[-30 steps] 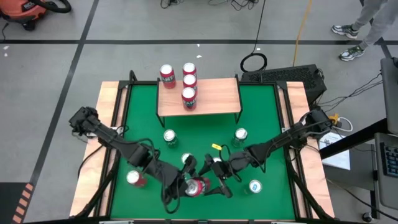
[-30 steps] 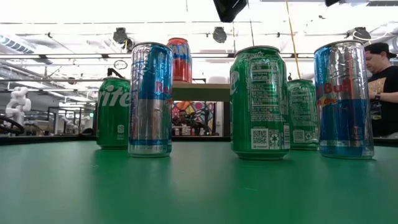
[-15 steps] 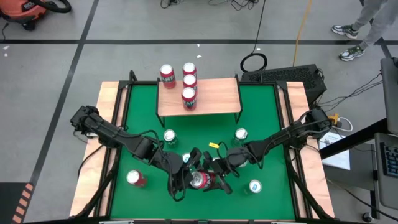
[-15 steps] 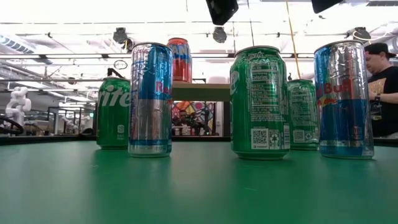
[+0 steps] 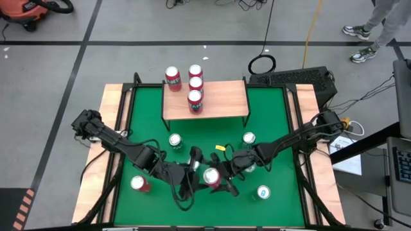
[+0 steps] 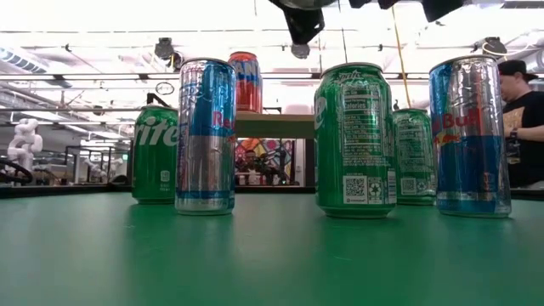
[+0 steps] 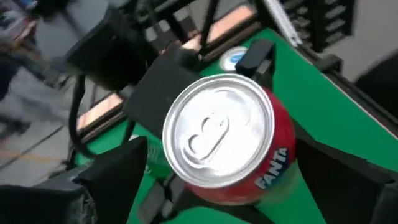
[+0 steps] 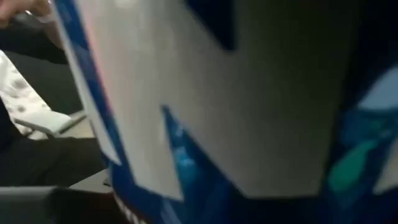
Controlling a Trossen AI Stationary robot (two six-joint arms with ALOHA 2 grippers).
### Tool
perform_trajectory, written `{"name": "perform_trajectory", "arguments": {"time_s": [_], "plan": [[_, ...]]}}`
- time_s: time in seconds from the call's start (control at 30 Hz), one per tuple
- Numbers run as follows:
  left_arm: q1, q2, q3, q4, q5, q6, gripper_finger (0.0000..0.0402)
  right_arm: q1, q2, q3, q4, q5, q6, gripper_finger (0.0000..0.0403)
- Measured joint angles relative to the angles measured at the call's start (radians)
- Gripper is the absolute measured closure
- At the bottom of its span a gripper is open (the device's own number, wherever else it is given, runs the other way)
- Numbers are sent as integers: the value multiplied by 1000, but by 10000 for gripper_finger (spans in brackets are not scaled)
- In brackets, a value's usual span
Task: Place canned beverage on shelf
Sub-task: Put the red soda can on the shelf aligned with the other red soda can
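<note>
A red Fanta can [image 5: 210, 176] stands upright in the air over the near middle of the green table, its silver top [image 7: 217, 130] up. My left gripper [image 5: 198, 179] comes at it from the left and my right gripper [image 5: 223, 181] from the right; only the right one is shut on it. The right wrist view is filled by the can's blue and white label [image 8: 205, 106]. The light-wood shelf [image 5: 221, 102] stands on black legs at the far middle and carries four red cans [image 5: 194, 101]. In the low view only the grippers' undersides [image 6: 297, 21] show at the top. My left gripper is wide open by the can. The can is upright and lifted clear of the table. My right gripper has its two fingers [image 7: 258, 55] on opposite sides of the can's upper wall [image 7: 264, 99], just under the rim. It comes from the table's right side.
Loose cans stand on the table: green ones [image 5: 174, 141] [image 5: 249, 138], a blue one [image 5: 263, 192], a red one [image 5: 138, 184] at the near left, and one [image 5: 192, 164] right by the arms. A person [image 6: 520, 110] stands beyond the table.
Both grippers have moved together toward the table's far edge with the red can. The can has turned from tilted, its red side showing from above, to upright with its top facing up.
</note>
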Motion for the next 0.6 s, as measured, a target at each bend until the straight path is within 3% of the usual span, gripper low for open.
{"name": "perform_trajectory", "arguments": {"time_s": [0.23,0.6], "plan": [[-29,-1,1,18,-107,-241,6,3,-69,0,-92,170,-17,124],[-66,0,-1,12,-414,-625,6,11,-97,0,-150,404,-27,119]]}}
